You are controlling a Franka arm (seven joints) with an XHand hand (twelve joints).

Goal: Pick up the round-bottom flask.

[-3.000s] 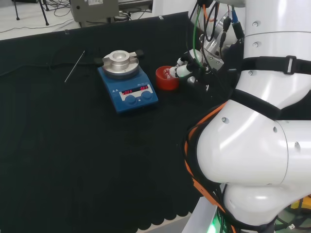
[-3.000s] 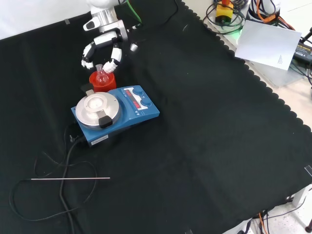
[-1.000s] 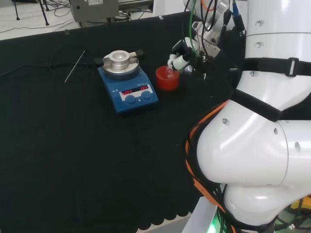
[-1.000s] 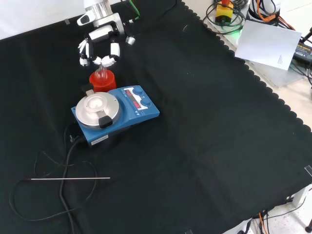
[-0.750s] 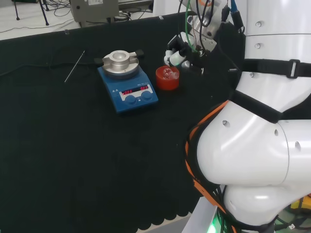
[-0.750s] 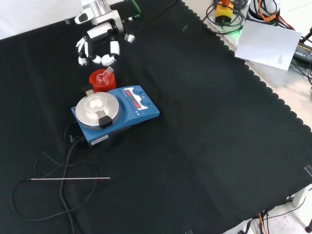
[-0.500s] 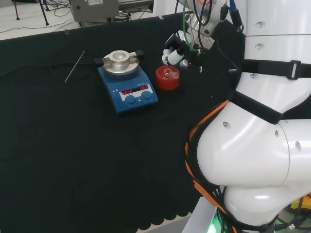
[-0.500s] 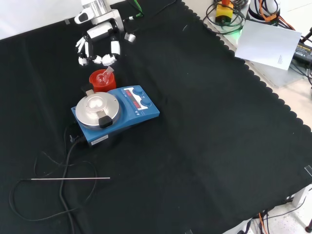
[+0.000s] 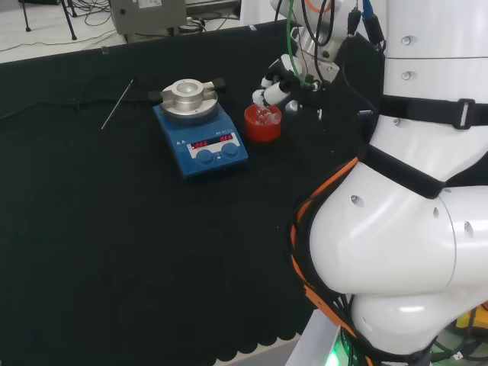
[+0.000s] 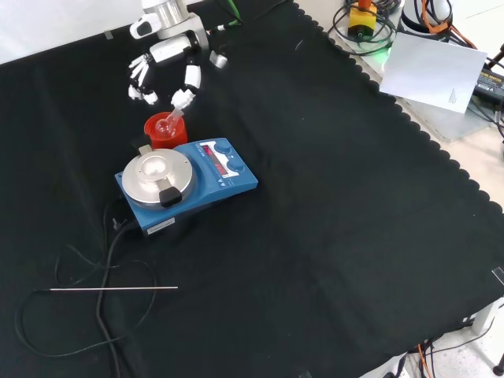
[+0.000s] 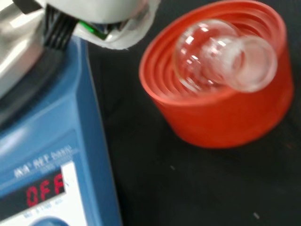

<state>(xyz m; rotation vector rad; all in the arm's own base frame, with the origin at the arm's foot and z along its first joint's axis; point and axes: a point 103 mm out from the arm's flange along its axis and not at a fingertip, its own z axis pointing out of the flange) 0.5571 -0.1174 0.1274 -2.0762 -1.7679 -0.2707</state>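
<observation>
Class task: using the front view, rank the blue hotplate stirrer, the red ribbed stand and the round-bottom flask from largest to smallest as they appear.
1. blue hotplate stirrer
2. red ribbed stand
3. round-bottom flask, tilted in the stand.

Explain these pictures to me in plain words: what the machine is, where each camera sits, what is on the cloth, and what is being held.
The machine is a white robot arm with a black and white hand like a person's. The head view looks over the arm from behind; the front view looks down on the cloth from the opposite side; the wrist view rides at the wrist, close to the work.

On the cloth stand a blue hotplate with a round metal top and a red ribbed stand beside it. A clear round-bottom flask lies tilted in the stand. A thin metal rod and a black cable lie farther off.

Nothing is held. The hand hovers above the flask with its fingers spread, apart from it.
</observation>
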